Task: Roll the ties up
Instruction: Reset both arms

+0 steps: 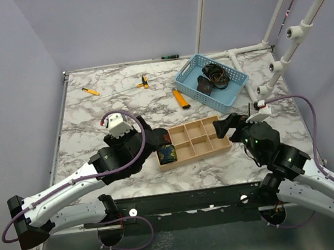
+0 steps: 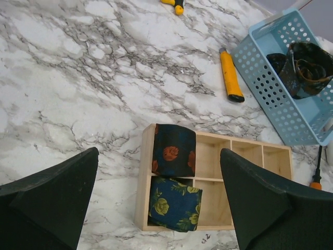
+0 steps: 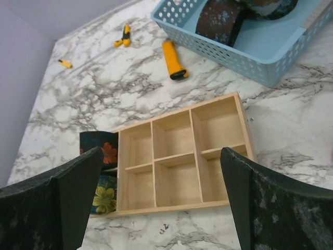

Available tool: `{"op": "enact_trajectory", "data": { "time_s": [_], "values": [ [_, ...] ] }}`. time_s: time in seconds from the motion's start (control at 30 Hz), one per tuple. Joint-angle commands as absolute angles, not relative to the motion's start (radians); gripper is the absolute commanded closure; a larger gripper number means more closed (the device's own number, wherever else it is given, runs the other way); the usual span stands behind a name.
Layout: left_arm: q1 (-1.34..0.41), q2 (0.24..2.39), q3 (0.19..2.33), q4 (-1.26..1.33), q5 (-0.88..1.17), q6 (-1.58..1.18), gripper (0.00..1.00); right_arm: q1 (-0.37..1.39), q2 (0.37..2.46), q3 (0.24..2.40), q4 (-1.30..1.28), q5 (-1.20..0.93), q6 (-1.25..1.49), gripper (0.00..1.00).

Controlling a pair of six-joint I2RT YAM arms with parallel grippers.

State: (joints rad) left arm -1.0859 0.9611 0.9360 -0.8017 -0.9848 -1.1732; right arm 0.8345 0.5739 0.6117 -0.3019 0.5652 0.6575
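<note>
Two rolled ties sit in the left-end compartments of a wooden divided tray. The dark one with red-orange marks is in the far cell and the navy one with yellow-green flowers is in the near cell. Both also show in the right wrist view, the dark one above the navy one. My left gripper is open and empty above them, at the tray's left end. My right gripper is open and empty over the tray's right part. More dark ties lie in a blue basket.
An orange utility knife lies between basket and tray. Small orange-handled tools and pliers lie at the back. A white pipe frame stands at the right. The tray's other cells hold nothing.
</note>
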Motion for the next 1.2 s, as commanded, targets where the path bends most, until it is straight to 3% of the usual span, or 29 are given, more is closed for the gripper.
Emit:
{"op": "enact_trajectory", "data": {
  "time_s": [0.0,0.23,0.4,0.67,0.93,1.17],
  "values": [
    [-1.039,1.036,1.009,-0.752,-0.986,-0.964,0.01,0.831,0.647,0.583,-0.333,0.572,0.687,0.0],
    [-0.692,1.185,1.075,-0.672,-0.699,-0.693,0.01,0.796,0.771,0.659,-0.38,0.504,0.688,0.0],
    [-0.681,1.121,1.022,-0.568,-0.706,-0.55,0.01,0.577,0.838,0.748,-0.432,0.29,0.667,0.0],
    [-0.679,1.027,0.898,-0.49,-0.666,-0.481,0.01,0.394,0.96,0.765,-0.478,0.081,0.628,0.0],
    [-0.68,1.003,0.878,-0.445,-0.577,-0.451,0.01,0.394,0.682,0.592,-0.435,0.221,0.542,0.0],
    [-0.681,1.012,0.875,-0.425,-0.564,-0.455,0.01,0.394,0.739,0.581,-0.442,0.25,0.61,0.01]
  ]
}}
